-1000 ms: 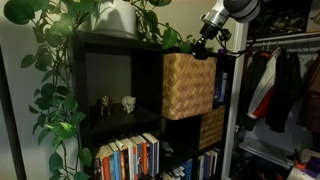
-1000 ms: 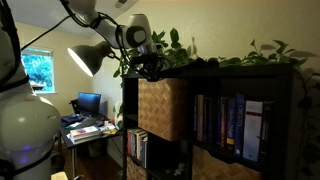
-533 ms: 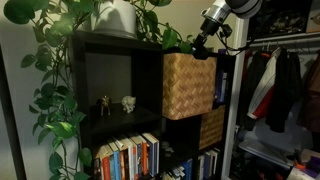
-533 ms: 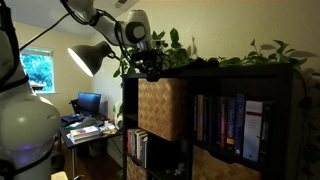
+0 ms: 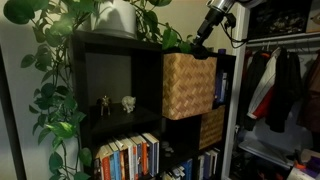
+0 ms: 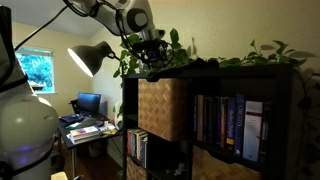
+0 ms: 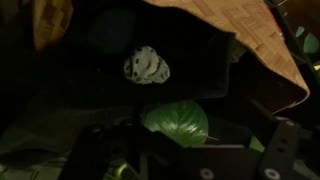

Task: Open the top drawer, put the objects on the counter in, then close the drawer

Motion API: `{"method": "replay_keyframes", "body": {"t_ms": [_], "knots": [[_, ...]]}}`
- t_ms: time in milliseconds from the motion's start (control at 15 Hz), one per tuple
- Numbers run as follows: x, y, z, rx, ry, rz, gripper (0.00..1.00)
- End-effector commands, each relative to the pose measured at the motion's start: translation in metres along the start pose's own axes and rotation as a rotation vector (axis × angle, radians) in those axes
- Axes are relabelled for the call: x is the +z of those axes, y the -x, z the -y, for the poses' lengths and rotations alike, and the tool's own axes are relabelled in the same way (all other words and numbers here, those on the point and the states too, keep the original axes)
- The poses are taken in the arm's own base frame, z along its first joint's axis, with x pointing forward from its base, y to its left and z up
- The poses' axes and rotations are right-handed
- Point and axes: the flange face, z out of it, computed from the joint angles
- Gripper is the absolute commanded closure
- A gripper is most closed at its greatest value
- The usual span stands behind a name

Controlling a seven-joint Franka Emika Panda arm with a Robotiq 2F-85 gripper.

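Note:
The top drawer (image 5: 187,85), a light tan wicker bin, sticks out from the front of the dark bookshelf in both exterior views (image 6: 162,108). My gripper (image 5: 203,42) hangs just above the bin's open top, by the edge of the shelf top (image 5: 100,36), among trailing leaves (image 6: 152,62). In the wrist view I look down into the dark bin past its woven wall (image 7: 240,30). A small pale crumpled object (image 7: 146,65) lies on the bottom. My gripper (image 7: 185,152) is open, its dark fingers wide apart, with only a green leaf (image 7: 175,120) below them.
A white plant pot (image 5: 115,18) and long vines cover the shelf top. Small figurines (image 5: 128,102) stand in the cubby beside the drawer, above books (image 5: 125,158). A darker woven bin (image 5: 211,128) sits lower down. Clothes (image 5: 280,85) hang alongside; a lamp (image 6: 90,58) stands nearby.
The gripper has opened and risen a little above the bin. The wicker bin itself has not moved.

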Motion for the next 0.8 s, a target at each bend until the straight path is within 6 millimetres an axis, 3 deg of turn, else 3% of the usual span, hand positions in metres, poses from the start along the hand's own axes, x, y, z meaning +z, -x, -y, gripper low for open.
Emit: {"method": "replay_keyframes", "body": {"t_ms": [0, 333, 733], "knots": [[-0.015, -0.001, -0.029, 0.079, 0.067, -0.006, 0.00], [-0.012, -0.001, -0.066, 0.137, 0.130, -0.066, 0.00], [0.012, -0.006, -0.083, 0.182, 0.173, -0.122, 0.00]]}}
